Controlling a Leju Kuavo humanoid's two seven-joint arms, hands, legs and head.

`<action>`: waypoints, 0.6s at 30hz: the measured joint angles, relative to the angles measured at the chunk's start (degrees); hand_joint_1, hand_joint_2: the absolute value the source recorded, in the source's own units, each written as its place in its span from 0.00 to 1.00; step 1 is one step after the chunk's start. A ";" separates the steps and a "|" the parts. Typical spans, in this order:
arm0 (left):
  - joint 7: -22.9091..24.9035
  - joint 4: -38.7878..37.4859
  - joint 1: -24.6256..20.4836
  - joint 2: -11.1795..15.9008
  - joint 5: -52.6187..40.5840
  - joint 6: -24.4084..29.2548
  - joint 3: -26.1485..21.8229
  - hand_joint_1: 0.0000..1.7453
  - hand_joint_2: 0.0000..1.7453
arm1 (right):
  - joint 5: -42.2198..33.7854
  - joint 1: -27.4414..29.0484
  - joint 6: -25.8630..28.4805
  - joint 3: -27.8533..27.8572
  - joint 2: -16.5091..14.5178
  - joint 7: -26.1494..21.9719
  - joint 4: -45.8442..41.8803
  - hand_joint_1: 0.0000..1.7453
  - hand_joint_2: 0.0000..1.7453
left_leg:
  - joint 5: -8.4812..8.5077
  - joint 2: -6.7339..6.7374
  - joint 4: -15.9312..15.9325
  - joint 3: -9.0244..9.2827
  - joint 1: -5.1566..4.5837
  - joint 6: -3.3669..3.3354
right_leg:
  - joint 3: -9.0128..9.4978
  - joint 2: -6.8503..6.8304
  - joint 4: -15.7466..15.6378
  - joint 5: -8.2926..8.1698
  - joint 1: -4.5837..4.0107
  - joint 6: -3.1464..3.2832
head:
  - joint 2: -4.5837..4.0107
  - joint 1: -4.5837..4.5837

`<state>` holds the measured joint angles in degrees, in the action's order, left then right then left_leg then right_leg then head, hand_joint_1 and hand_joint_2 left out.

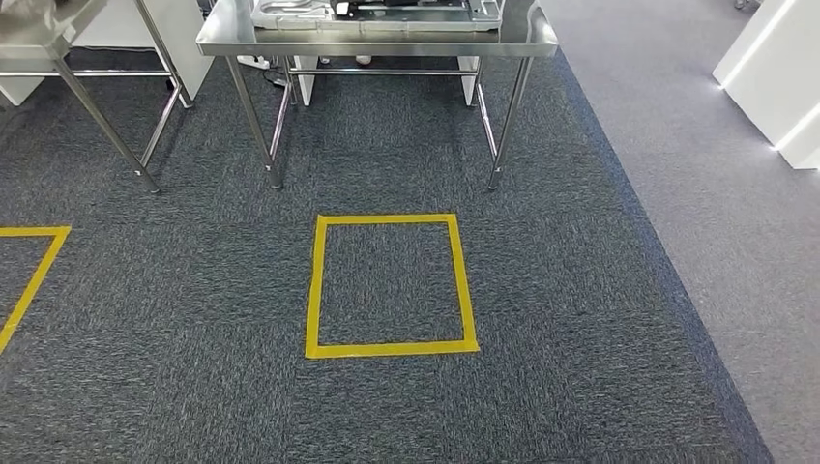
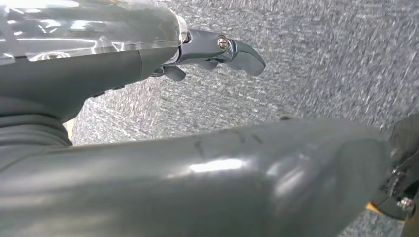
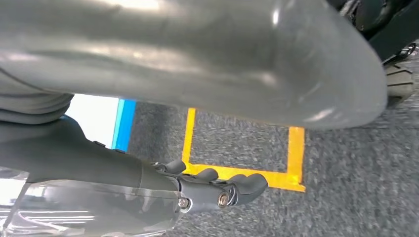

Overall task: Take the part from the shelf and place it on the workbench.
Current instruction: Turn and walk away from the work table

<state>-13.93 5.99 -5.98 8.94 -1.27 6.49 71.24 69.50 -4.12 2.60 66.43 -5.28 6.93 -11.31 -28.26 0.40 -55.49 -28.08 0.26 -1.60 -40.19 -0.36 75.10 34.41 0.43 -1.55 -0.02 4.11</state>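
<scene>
A steel workbench (image 1: 232,43) stands ahead at the far end of the dark carpet, with a flat grey tray-like item (image 1: 377,12) on its top, cut off by the picture's edge. My left hand (image 2: 207,49) hangs over the carpet, its fingers loosely stretched out and well apart from the thick thumb (image 2: 222,182), with nothing between them. My right hand (image 3: 212,190) hangs the same way, fingers slightly curled and holding nothing, above a yellow tape corner (image 3: 291,177). I see no part in either hand.
A yellow taped square (image 1: 390,285) marks the carpet in front of the workbench. A second steel table (image 1: 58,39) stands at the far left, with more yellow tape (image 1: 29,271) before it. White cabinets (image 1: 774,68) stand on lighter grey floor at the right.
</scene>
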 joint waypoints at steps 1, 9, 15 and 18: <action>0.02 0.00 0.07 -0.01 0.00 0.00 0.04 0.00 0.00 | -0.09 0.04 0.03 0.01 -0.01 -0.08 0.01 0.00 0.00 | 0.11 -0.01 -0.14 -0.20 -0.05 0.05 | 1.36 0.00 -1.55 -1.00 0.00 0.08 | 0.00 0.00; -0.90 0.00 0.01 -0.08 -0.01 0.15 0.37 0.00 0.00 | -0.96 0.16 0.41 0.25 -0.02 -0.66 -0.01 0.00 0.00 | 0.11 -0.06 -1.45 -1.32 -0.38 1.85 | 10.38 0.11 -18.03 -6.20 -0.26 2.37 | 0.00 0.00; -1.00 0.00 0.05 0.04 -0.02 -0.10 0.40 0.00 0.00 | -1.54 0.17 0.51 0.57 -0.08 -0.92 -0.01 0.00 0.00 | -7.12 -0.17 -17.73 -8.84 0.22 3.19 | 10.04 -0.15 -18.29 -6.67 -0.10 3.45 | 0.00 0.01; -1.09 0.00 0.00 0.14 -0.04 -0.32 0.43 0.00 0.00 | -1.87 0.13 0.69 0.89 -0.21 -0.97 0.00 0.00 0.00 | -1.98 -0.14 -10.37 -5.39 0.44 3.16 | 10.12 -0.14 -17.93 -6.51 -0.09 3.22 | 0.00 0.00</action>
<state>-15.03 5.99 -5.98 9.08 -1.31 6.17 71.66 67.63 -3.99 3.30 67.33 -5.49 5.96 -11.31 -30.24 0.25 -65.86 -33.47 0.70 1.56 -30.08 -0.50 57.17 27.90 0.34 1.68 -0.02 4.11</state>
